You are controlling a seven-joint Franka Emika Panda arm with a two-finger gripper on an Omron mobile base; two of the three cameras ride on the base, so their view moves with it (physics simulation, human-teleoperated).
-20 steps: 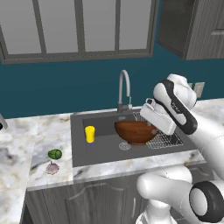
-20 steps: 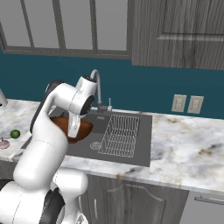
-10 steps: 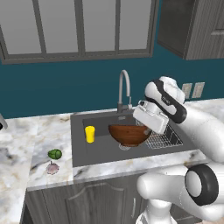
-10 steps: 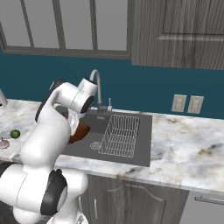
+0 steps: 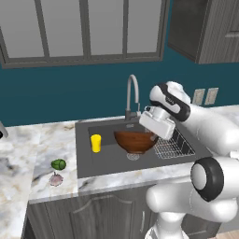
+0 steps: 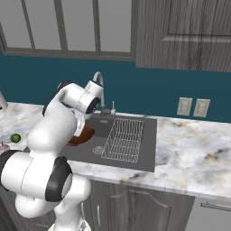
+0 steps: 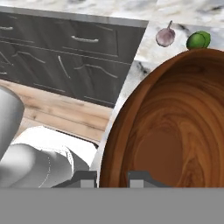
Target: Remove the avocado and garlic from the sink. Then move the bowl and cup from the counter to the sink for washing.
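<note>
Marble-patterned counter [image 5: 28,154] under a teal wall, grey cabinets above, dark-grey sink [image 5: 107,161] set into the top with a curved steel faucet [image 5: 133,95] behind it. Reddish-brown bowl [image 5: 135,140] held over the basin, just above the round drain [image 5: 133,157], right rim clamped between the narrowed fingers of the gripper [image 5: 156,135]; in the hand view both dark finger tips [image 7: 139,177] stand either side of the bowl's near rim, wooden inside spreading out ahead of them. From the right base view, just a brown sliver of bowl [image 6: 81,136] peeking out beside the arm, the grip itself hidden there. Yellow cup [image 5: 96,143] upright on the sink floor, well apart from the gripper, beyond the far side of the bowl. Wire rack [image 5: 173,147] directly below and behind the hand. Avocado [image 5: 58,164] and garlic [image 5: 56,179] on the counter outside the basin, farther off past the cup, close together and probably not touching; in the hand view both lie just beyond the bowl's far rim, avocado [image 7: 198,40] beside garlic [image 7: 165,36].
</note>
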